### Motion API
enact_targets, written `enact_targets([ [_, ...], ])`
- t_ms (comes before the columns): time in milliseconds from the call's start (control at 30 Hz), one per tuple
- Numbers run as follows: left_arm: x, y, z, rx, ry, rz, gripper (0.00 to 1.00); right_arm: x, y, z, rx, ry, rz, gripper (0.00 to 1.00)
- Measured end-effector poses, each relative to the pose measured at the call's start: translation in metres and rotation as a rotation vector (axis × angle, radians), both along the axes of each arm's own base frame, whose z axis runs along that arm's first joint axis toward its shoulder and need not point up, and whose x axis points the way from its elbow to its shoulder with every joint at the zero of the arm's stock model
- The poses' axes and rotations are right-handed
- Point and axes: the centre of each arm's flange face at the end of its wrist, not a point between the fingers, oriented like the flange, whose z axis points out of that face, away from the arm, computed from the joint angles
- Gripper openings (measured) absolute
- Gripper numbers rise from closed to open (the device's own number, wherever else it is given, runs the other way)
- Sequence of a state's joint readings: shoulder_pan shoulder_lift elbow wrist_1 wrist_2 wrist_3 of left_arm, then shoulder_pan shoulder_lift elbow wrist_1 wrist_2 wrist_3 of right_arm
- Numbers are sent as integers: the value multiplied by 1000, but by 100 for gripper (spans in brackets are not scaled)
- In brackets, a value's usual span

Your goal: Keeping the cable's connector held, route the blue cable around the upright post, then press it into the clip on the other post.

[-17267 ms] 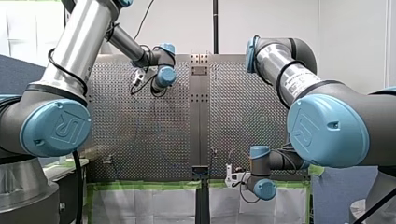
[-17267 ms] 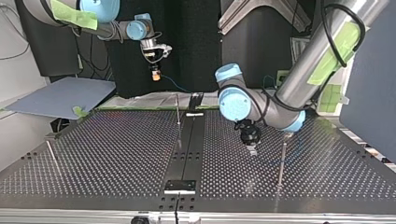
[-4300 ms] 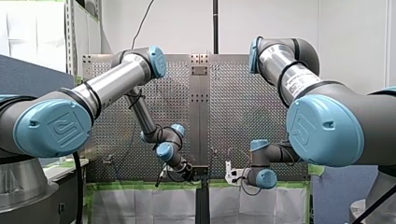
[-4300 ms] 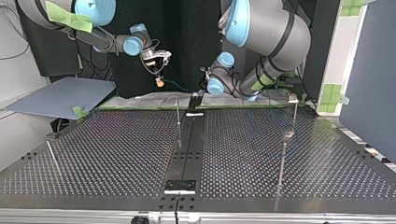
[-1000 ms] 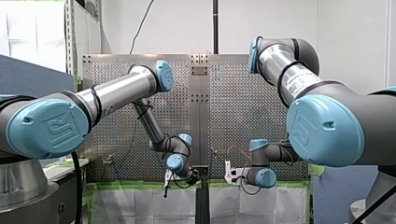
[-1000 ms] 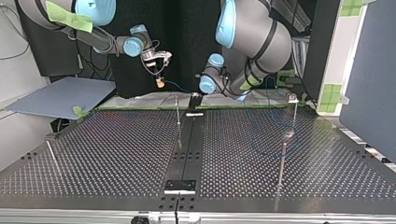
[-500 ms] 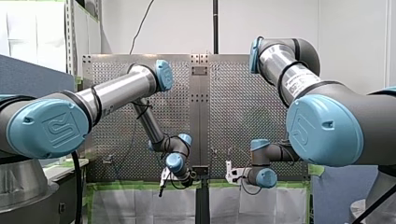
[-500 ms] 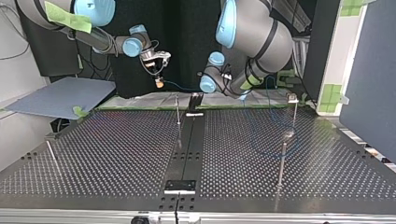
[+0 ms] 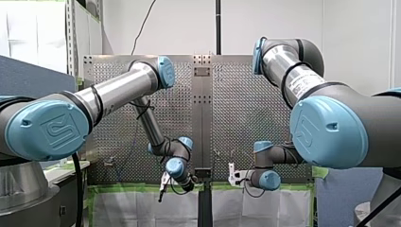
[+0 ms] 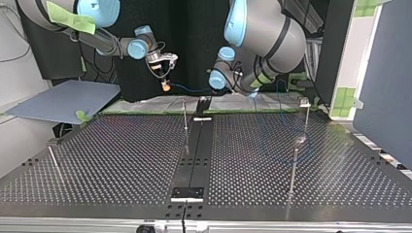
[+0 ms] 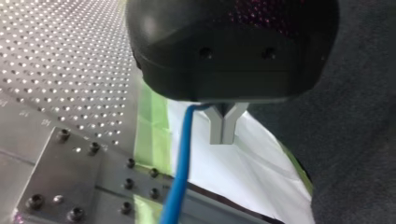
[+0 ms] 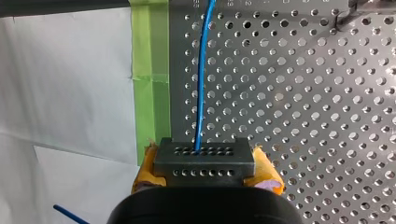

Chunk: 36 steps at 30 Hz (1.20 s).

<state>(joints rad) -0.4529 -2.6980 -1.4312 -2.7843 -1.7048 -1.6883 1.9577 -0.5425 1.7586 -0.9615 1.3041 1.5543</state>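
My right gripper (image 12: 205, 170) has its yellow-padded jaws closed on the two short ends of a dark grey rectangular connector block (image 12: 204, 156), over the green tape strip (image 12: 149, 56) at the rim of the perforated metal bench (image 12: 303, 93). From the block's face a thin blue cable (image 12: 201, 84) runs straight ahead, its long axis in line with the gripper. My left gripper (image 11: 226, 135) has its metal jaws pressed together at the tips; the cable leaves from the fork at their roots and slants past them. In the top view the cable spans level between both grippers beyond the bench's far edge, behind a thin upright metal post (image 10: 185, 114).
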Motion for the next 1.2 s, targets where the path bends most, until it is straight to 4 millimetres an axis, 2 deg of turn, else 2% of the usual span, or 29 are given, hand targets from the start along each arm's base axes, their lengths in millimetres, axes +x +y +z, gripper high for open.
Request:
enact_targets([
  [100, -7, 1, -2, 4, -7, 1, 2, -1, 0, 0, 2, 1, -1, 0],
  [400, -20, 1, 11, -4, -52, -1, 2, -1, -1, 0, 2, 1, -3, 0],
  [767, -50, -37, 32, 6, -103, -42, 2, -8, -8, 1, 2, -18, 7, 0],
  [967, -53, -47, 45, 5, -127, -42, 2, -16, -15, 2, 3, -48, 27, 0],
  [1200, -55, -51, 49, 1, -135, -44, 2, -23, -21, 3, 5, -67, 55, 0],
])
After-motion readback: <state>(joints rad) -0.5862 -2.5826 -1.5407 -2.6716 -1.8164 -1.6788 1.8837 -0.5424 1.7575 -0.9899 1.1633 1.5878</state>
